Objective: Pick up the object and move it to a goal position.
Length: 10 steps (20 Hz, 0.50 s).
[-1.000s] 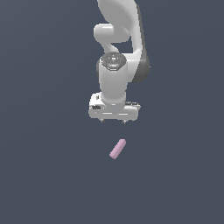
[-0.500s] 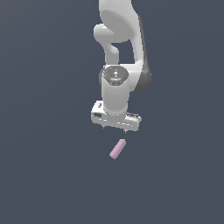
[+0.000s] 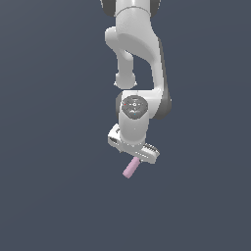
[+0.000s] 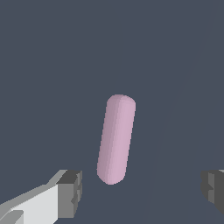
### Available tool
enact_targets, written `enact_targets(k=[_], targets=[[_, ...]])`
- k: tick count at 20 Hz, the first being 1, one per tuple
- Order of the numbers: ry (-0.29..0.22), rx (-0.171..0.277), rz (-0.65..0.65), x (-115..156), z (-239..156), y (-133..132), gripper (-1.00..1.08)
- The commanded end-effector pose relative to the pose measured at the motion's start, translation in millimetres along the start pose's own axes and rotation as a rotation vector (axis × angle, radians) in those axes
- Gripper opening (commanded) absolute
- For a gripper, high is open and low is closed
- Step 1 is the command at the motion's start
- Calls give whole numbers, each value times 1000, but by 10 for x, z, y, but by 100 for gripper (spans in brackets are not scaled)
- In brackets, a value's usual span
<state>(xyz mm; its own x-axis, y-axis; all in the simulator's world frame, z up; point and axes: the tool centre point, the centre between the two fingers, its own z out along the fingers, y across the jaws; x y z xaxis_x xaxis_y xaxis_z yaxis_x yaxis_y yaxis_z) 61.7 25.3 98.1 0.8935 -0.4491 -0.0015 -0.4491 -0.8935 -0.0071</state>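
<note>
Pink capsule-shaped stick (image 4: 116, 139) lay on the dark floor just below my gripper (image 4: 142, 188) — between my wide-open, empty fingers (image 4: 70, 194), its long axis crossing the line between them.

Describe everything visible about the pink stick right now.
The pink stick is a short, plain, matte pale pink cylinder with rounded ends. It lies on the dark grey surface, slanted in the exterior view. The open claw hangs just over it, dark fingertips apart on either side; nothing visibly touches it.
</note>
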Motion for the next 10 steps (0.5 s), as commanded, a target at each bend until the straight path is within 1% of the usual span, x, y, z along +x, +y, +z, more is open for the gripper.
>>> enact_targets(k=[1,10], targets=[[1,-2,49,37,98,-46,100],[2,-6,145,97,309,-136,100]])
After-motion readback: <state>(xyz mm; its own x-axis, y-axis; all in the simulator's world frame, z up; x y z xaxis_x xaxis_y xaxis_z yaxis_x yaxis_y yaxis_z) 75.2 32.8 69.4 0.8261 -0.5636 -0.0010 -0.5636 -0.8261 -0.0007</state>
